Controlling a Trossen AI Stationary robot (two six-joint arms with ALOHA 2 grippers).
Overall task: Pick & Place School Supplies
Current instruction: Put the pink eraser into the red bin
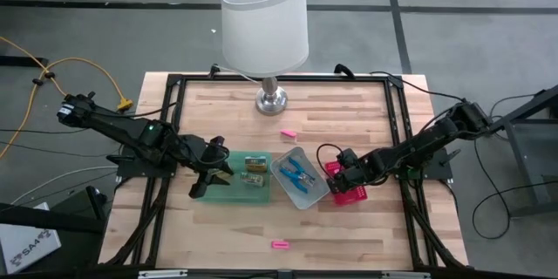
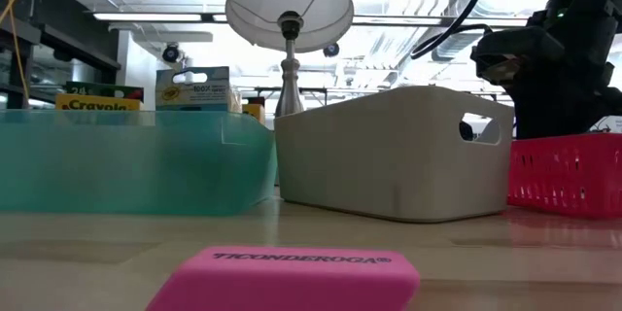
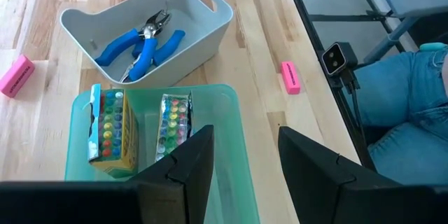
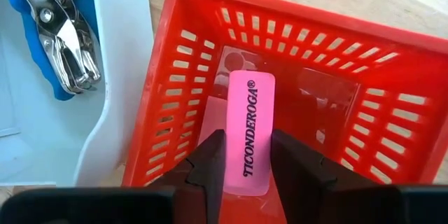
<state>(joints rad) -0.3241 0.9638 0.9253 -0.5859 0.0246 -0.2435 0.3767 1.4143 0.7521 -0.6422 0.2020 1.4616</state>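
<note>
My right gripper (image 4: 248, 150) is shut on a pink eraser (image 4: 252, 112) inside the red mesh basket (image 4: 364, 77), at the table's right (image 1: 342, 174). My left gripper (image 3: 245, 150) hangs open over the green tray (image 3: 231, 105), touching nothing (image 1: 211, 173). Two crayon packs (image 3: 108, 126) (image 3: 171, 120) stand upright in that tray. Blue-handled plier-like tools (image 3: 143, 42) lie in the grey tray (image 1: 299, 179). Two more pink erasers lie flat on the wood, one toward the lamp (image 1: 289, 133), one near the near edge (image 1: 279, 244) (image 2: 292, 277). My right gripper pinches the pink eraser between its two fingers (image 4: 210, 161), on the long sides of the end nearest the wrist (image 4: 246, 171). The fingers come from above and lie along the eraser. Its free end (image 4: 252, 84) points down into the basket; whether it touches the floor, I cannot tell.
A white-shaded lamp (image 1: 264, 17) stands at the table's far middle. Green, grey and red containers sit side by side across the middle (image 2: 398, 151). Black frame rails (image 1: 397, 122) run along the table's edges. A person's jeans-clad leg (image 3: 413, 105) shows beyond the table edge.
</note>
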